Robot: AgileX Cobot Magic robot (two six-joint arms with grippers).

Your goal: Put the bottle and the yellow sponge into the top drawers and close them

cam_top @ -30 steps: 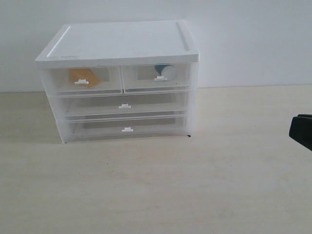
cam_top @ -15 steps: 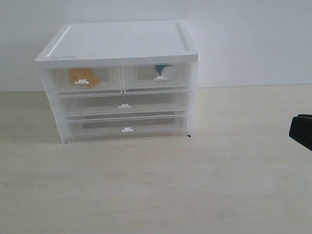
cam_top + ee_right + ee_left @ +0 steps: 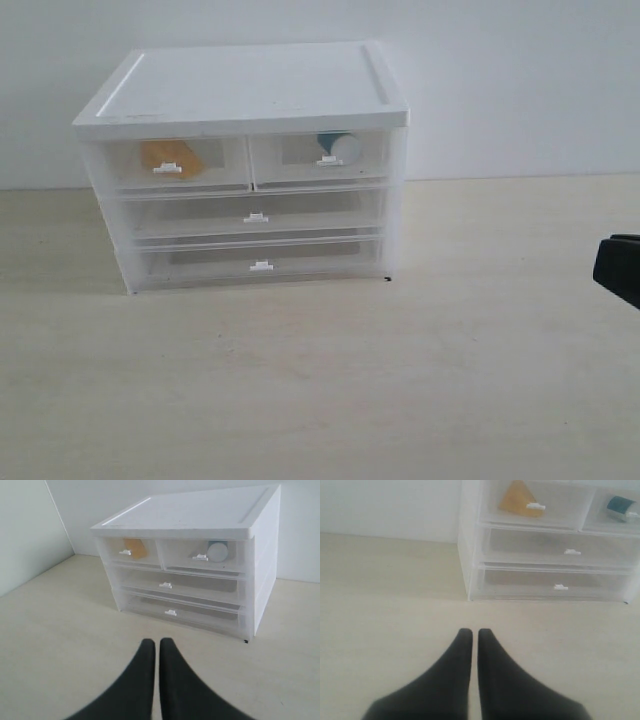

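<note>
Left hand (image 3: 470, 635), right hand (image 3: 157, 645): black tapered fingers pressed together, nothing held, over the pale matte table (image 3: 380, 605). Ahead of both, well apart: the top drawers (image 3: 225, 168), thin translucent plastic, look flush.

Yellow sponge (image 3: 517, 499), soft wedge, sits inside the one ahead of your left hand. Bottle (image 3: 217, 551), squat cylinder lying cap-forward, sits inside the one ahead of your right.

Risk: the light cabinet (image 3: 250, 85) would likely slide if you clip it, and a drawer not fully seated could go unnoticed.

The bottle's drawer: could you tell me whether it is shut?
Shut: the bottle drawer sits flush with the sponge drawer, bottle inside.
</note>
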